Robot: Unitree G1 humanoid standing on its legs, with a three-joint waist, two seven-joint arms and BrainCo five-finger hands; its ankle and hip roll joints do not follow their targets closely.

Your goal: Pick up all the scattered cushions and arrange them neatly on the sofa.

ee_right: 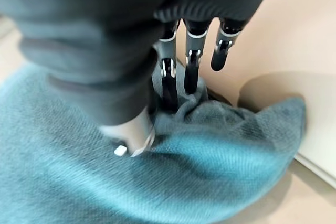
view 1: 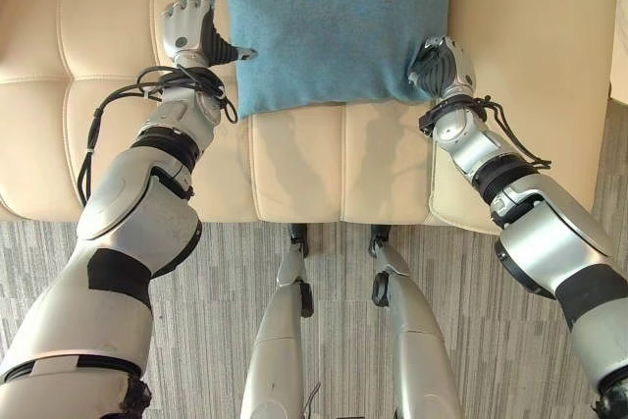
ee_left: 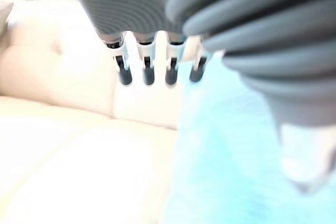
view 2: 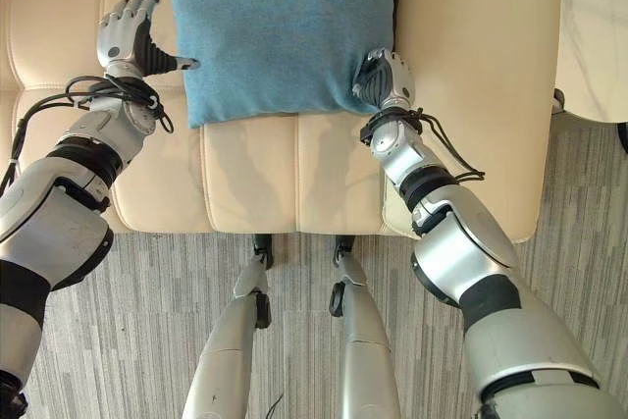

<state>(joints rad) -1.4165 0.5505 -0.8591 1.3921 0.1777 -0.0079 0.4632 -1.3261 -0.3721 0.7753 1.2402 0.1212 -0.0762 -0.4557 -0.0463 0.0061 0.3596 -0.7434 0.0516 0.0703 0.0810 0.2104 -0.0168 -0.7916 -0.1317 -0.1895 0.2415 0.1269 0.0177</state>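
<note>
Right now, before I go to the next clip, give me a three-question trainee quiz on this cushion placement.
1. True or false: the teal cushion lies on the floor.
2. Which hand pinches the cushion's corner? A) left hand B) right hand C) both
3. Fill in: the left hand's fingers are ____ beside the cushion's edge, over the cream sofa.

Key:
1. False; it rests on the sofa seat.
2. B; the right wrist view shows its fingers bunching the fabric.
3. Straight (open).
</note>
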